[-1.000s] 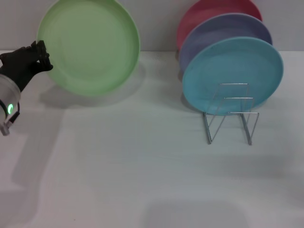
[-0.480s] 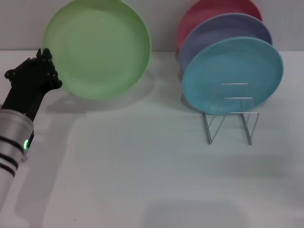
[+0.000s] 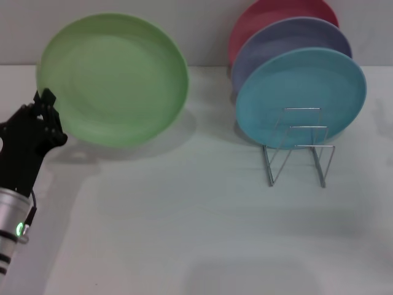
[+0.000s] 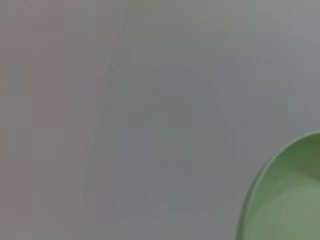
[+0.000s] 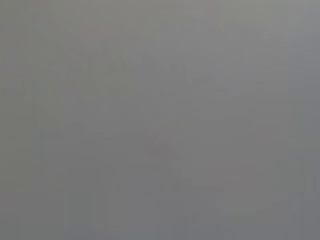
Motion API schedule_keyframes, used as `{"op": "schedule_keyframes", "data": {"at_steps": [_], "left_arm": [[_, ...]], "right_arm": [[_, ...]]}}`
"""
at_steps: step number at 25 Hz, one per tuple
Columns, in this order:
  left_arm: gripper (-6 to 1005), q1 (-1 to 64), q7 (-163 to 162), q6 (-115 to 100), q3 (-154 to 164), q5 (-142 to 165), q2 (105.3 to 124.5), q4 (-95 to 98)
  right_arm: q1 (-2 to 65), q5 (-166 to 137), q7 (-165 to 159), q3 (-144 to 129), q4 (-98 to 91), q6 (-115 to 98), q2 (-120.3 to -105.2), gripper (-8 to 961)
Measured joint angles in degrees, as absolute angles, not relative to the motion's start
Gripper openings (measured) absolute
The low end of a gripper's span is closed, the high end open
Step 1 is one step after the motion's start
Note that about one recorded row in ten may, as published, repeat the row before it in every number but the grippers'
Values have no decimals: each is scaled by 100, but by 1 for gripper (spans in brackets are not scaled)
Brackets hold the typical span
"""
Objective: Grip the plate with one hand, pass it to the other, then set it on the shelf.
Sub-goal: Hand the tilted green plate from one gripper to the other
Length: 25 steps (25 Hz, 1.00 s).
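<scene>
The light-green plate (image 3: 113, 78) is held up on edge at the left, its face toward me, above the white table (image 3: 184, 233). My left gripper (image 3: 44, 117), black with a silver wrist and a green light, is shut on the plate's lower-left rim. The plate's rim also shows in the left wrist view (image 4: 287, 200). The silver wire shelf (image 3: 298, 147) stands at the right. My right gripper is out of view; the right wrist view shows only plain grey.
In the shelf stand a light-blue plate (image 3: 301, 95) in front, a lavender plate (image 3: 288, 40) behind it and a red plate (image 3: 276, 12) at the back. A grey wall runs behind the table.
My left arm has swung level toward me with the green plate. The plate has tilted and now sits a little lower in the view.
</scene>
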<state>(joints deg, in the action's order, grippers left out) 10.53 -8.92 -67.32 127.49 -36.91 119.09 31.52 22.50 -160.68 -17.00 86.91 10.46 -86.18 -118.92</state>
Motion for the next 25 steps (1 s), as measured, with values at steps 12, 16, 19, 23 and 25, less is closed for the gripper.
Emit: {"op": "schedule_keyframes", "data": {"at_steps": [12,16,19,23,25], "left_arm": [[54,969,-632,-6841,13440,-4035,11915,3088],[56,992,-593,-6883,13769,-4330,11917,3105],[57,990,-586,-6897,13850,-4347,11918,3092],[59,969,-480,-6901,13899,-4350,11918,3083],[60,969,-395,-6902,13959,-4369,11918,3107]], "right_arm": [[2140,-16056,-1724,8088,1027,-8629,-11985,625],[2005,-16042,-1727,7689,1134,-8659,-11988,625],[1890,-16037,-1729,7365,1232,-8659,-11988,625],[1649,-16026,-1722,6774,1519,-8653,-11989,624],[1419,-16014,-1678,6394,1816,-8633,-11988,624]]}}
